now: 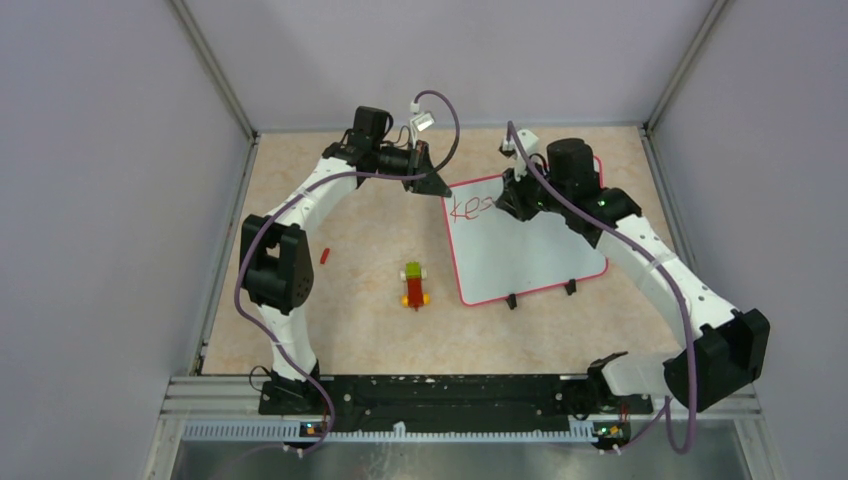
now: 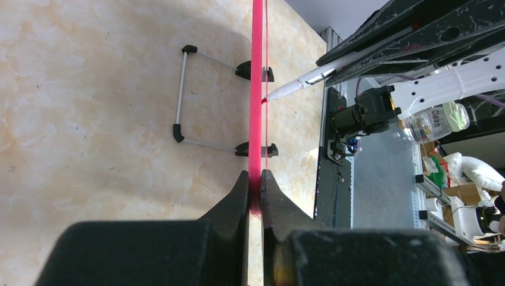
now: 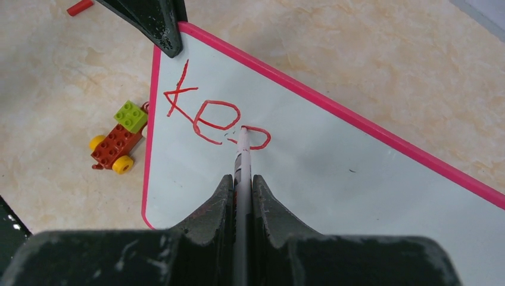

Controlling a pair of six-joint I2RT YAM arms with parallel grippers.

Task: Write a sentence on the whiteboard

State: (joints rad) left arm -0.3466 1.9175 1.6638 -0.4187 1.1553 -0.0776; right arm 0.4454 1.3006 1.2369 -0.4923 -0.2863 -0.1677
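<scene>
Right end effector (image 3: 241,182) clamps marker (image 3: 243,149), mid-word; left end effector (image 2: 256,179) pinches whiteboard (image 1: 530,255) at its ten-o'clock corner; next letters need steady contact.

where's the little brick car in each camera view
Top external: brick car near the centre, just left of the whiteboard.
Left wrist: not in it.
Right wrist: left side, beside the whiteboard's left edge.
Shared landmark: the whiteboard's pink rim, in all three.

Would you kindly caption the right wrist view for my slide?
Right gripper presses a marker to the whiteboard, red letters begun; left gripper pinches its corner.
</scene>
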